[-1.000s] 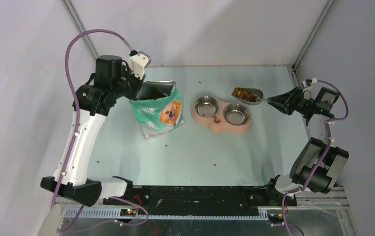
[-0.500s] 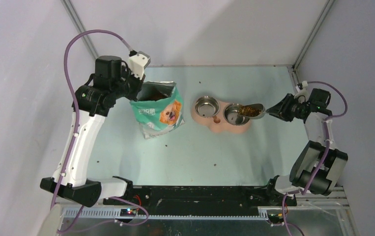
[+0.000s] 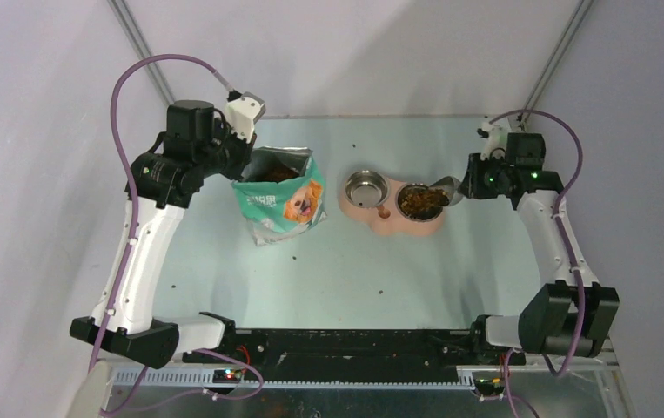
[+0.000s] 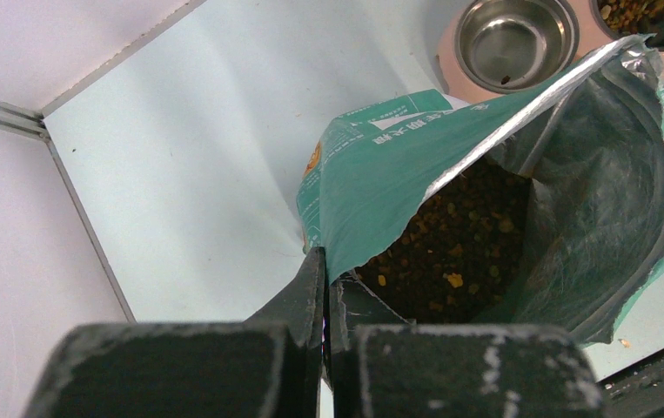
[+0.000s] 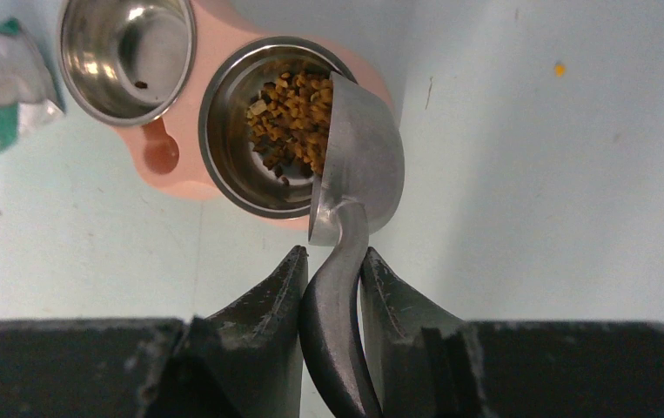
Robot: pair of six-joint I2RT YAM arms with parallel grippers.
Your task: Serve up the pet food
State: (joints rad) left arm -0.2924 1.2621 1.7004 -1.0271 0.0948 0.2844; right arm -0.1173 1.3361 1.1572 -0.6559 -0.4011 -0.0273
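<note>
The pet food (image 5: 291, 117) is lying as a loose heap of golden-brown pellets inside the right-hand steel bowl (image 5: 224, 139) of a pink double feeder (image 3: 389, 225), which is sitting near the middle of the table (image 3: 354, 270). A grey metal scoop (image 5: 358, 165) is leaning on its side over that bowl's rim at about 3 o'clock from the heap, its open mouth facing the pellets and touching them. In the right wrist view the heap is sitting at about 11 o'clock from the right claw (image 5: 332, 270), well clear of the fingers. That claw is pinching the scoop's handle, one finger pressing on each side of it. In the top view the claw is hanging at 3 o'clock from the filled bowl, just beyond the feeder's edge. The left-hand steel bowl (image 3: 365, 187) is holding only a single dark pellet. More of the same kibble is showing deep inside the open teal-green bag (image 3: 280, 202), which is standing at 9 o'clock from the feeder, apart from it. The left claw (image 4: 324, 279) is pressing together on the bag's upper rim, its fingers clamping the foil edge and holding the mouth open.
</note>
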